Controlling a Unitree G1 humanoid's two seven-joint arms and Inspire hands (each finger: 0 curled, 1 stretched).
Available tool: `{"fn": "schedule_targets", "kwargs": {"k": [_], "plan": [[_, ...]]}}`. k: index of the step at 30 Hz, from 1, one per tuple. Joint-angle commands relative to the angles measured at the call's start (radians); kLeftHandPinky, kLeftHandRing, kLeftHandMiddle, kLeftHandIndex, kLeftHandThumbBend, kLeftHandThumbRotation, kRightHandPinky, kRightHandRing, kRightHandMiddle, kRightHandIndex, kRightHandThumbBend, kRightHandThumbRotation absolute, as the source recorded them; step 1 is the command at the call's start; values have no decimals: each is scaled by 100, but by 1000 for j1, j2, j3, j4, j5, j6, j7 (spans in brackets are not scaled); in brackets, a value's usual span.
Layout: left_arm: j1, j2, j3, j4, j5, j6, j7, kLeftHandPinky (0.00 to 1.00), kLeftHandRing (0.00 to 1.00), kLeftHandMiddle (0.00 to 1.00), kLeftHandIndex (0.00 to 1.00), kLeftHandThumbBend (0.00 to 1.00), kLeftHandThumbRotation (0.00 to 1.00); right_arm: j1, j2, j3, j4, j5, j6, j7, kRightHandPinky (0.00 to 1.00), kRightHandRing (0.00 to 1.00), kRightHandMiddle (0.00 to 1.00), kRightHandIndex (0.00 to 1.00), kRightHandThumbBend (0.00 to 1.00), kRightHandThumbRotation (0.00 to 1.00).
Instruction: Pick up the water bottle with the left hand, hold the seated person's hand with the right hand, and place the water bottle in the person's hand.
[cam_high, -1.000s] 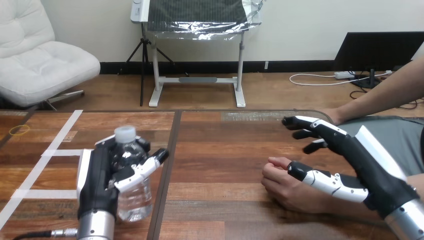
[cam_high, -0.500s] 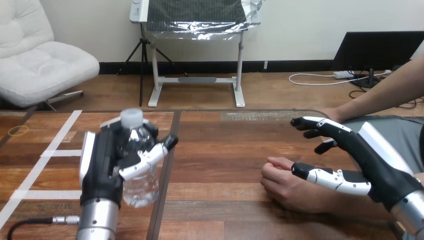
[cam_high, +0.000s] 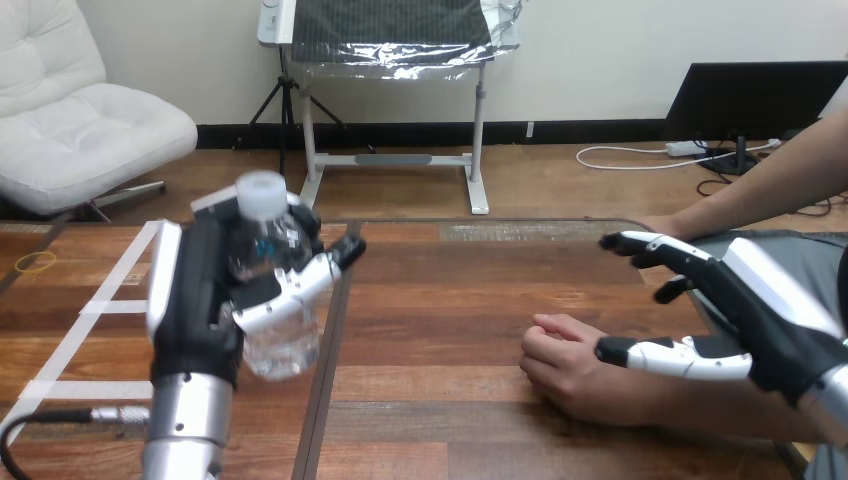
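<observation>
Left hand (cam_high: 215, 300) curled round clear plastic water bottle with white cap (cam_high: 283, 348), upright above wooden tabletop (cam_high: 450, 300) at left, ready to carry right; right hand (cam_high: 760, 320) spread just beside person's curled hand (cam_high: 565, 365), not gripping

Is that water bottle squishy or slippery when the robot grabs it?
Probably a bit squishy: the water bottle looks like thin clear plastic. Smooth sides might slip, though the left hand curls round it. Tall and narrow, so likely tippy standing.
</observation>
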Motion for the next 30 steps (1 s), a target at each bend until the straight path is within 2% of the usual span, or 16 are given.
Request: {"fn": "schedule_targets", "kwargs": {"k": [1,6,15,22,30], "plan": [[-178,3,-11,-266,-34,-147,-6,19,26,33,36,71,0,-218,-102,-34,61,-53,-1,-34,67,86,88,88,94,58],[-177,0,-10,-272,-44,-150,-8,19,26,33,36,71,0,-244,-117,-18,109,-71,-22,-28,68,87,88,88,97,55],[-177,0,-6,-284,-41,-153,-8,19,25,33,36,70,0,-295,-141,20,174,-111,-5,8,72,88,89,90,100,49],[-180,4,1,-283,-32,-162,-7,19,25,33,36,71,0,-347,-157,54,249,-149,-30,25,73,88,89,89,100,47],[-181,5,3,-283,-35,-166,-11,19,25,33,36,71,0,-393,-166,93,321,-185,-40,24,75,87,88,88,100,44]]}}
